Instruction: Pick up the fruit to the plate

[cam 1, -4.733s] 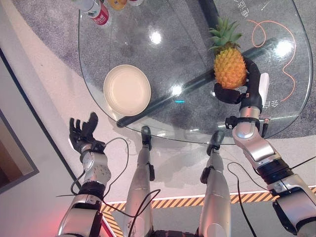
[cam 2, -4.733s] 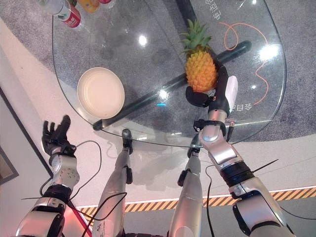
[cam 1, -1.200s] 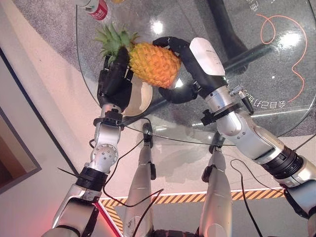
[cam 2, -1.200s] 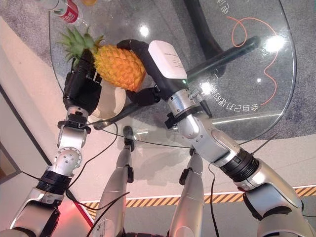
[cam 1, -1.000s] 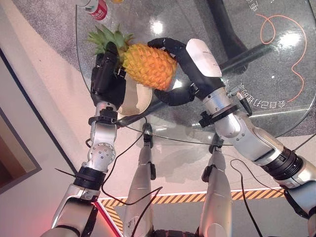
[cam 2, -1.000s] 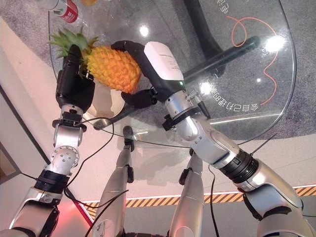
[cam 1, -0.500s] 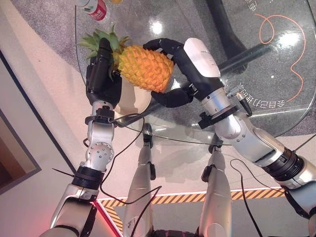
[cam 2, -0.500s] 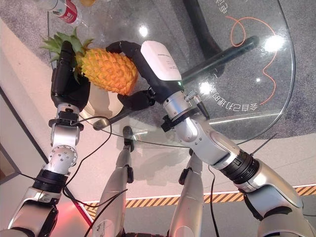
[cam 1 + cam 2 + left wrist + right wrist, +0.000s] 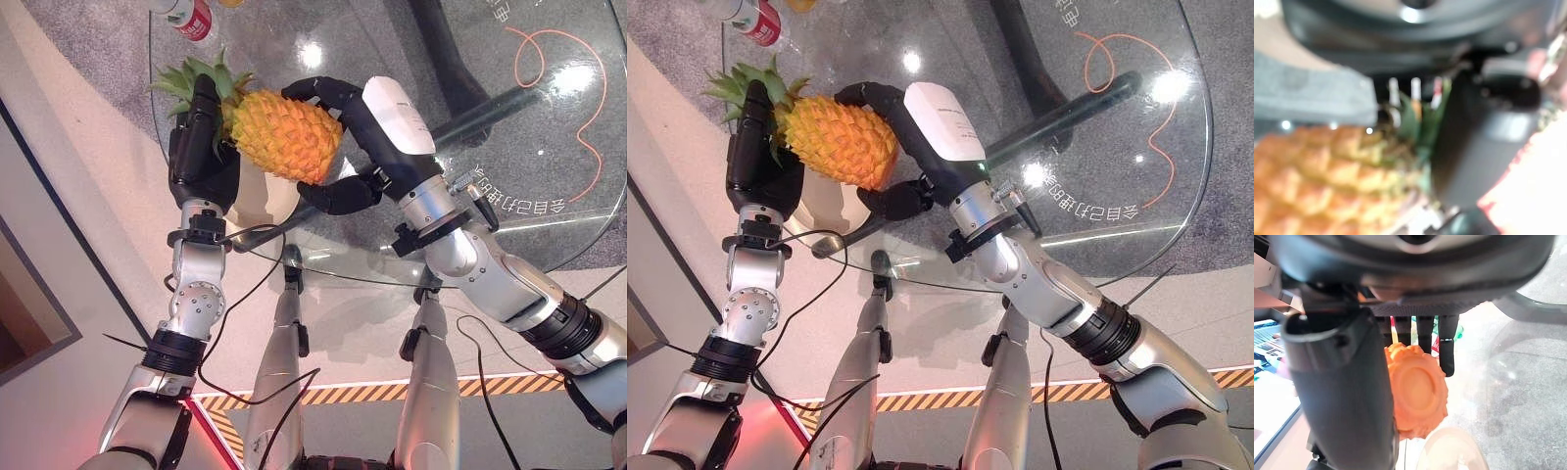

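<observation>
Since 4.7 s ago, when the right hand gripped the pineapple upright at the upper right of the frame and the left hand hung idle off the counter edge, the fruit has been carried across to the upper left and both hands are on it.

Right hand (image 9: 367, 147): fingers curled over the top of the pineapple (image 9: 284, 135), thumb wrapped beneath its base; the right wrist view shows the flat orange base end held between thumb and fingers. Left hand (image 9: 201, 157): fingers closed round the green crown end, gripping it.

Pineapple lies tilted, nearly horizontal, crown toward the upper left, held in the air above the cream plate (image 9: 277, 199). Plate sits on the glass counter (image 9: 509, 127), largely covered by the fruit and the left hand. Bottles (image 9: 191, 17) stand at the counter's upper left edge.
</observation>
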`<state>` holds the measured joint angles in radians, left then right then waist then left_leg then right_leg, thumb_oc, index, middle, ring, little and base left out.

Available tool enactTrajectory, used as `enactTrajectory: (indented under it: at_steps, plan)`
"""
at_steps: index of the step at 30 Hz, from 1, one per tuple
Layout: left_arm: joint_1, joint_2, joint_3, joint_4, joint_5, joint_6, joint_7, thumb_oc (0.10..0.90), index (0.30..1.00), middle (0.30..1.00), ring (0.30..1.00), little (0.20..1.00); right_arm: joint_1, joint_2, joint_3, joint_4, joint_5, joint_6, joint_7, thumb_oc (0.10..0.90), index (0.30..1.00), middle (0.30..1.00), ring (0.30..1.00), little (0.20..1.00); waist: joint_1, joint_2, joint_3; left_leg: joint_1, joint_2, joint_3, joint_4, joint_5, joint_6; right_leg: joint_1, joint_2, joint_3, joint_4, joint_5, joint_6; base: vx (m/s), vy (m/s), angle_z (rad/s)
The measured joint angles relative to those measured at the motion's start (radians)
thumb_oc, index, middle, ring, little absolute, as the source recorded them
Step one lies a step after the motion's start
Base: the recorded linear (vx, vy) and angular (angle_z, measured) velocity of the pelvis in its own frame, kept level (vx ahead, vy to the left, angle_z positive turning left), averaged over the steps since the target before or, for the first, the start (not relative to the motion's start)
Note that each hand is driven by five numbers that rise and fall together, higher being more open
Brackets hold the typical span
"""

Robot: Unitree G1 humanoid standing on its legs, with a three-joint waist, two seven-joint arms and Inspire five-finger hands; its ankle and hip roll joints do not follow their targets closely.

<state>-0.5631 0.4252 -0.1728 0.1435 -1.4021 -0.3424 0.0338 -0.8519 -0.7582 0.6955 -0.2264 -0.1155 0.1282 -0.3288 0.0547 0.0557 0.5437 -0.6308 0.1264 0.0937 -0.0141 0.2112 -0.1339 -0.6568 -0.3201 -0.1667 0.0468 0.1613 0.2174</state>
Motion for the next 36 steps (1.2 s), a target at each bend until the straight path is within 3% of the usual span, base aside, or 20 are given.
enactTrajectory:
  at_steps: [12,22,31,36]
  plan:
    - [-0.025,-0.018,-0.012,-0.003,0.011,-0.045,0.000,0.100,0.300,0.300,0.300,0.200,0.004,0.024,0.002,0.002,0.009,0.000,-0.011,0.800,0.900,0.900,0.900,0.900,-0.001,0.000,0.000,0.001,-0.001,-0.003,0.000,0.001,0.001,0.004,-0.001,-0.005,0.000,0.000,0.000,0.00,0.000,0.00]
    - [-0.024,-0.048,-0.011,-0.021,0.092,-0.120,0.046,0.100,0.300,0.300,0.300,0.200,0.005,0.048,-0.003,0.006,0.008,0.001,-0.029,0.800,0.900,0.900,0.900,0.900,0.000,0.000,0.000,0.002,-0.002,-0.004,0.000,0.001,0.002,0.006,-0.002,-0.007,0.000,0.000,0.000,0.00,0.000,0.00]
    - [-0.024,-0.108,-0.003,-0.028,0.173,-0.191,0.185,0.100,0.300,0.300,0.300,0.200,0.005,0.070,-0.021,0.027,0.007,0.001,-0.050,0.800,0.900,0.900,0.900,0.900,0.001,0.000,0.000,0.002,-0.002,-0.006,0.000,0.002,0.002,0.008,-0.002,-0.010,0.000,0.000,0.000,0.00,0.000,0.00]
    - [-0.025,-0.111,0.018,-0.028,0.221,-0.199,0.265,0.100,0.300,0.300,0.300,0.200,0.005,0.082,-0.035,0.032,0.007,0.001,-0.071,0.800,0.900,0.900,0.900,0.900,0.002,0.000,0.000,0.002,-0.001,-0.013,0.001,0.003,0.002,0.014,-0.002,-0.017,0.001,0.000,0.000,-0.01,-0.013,0.01]
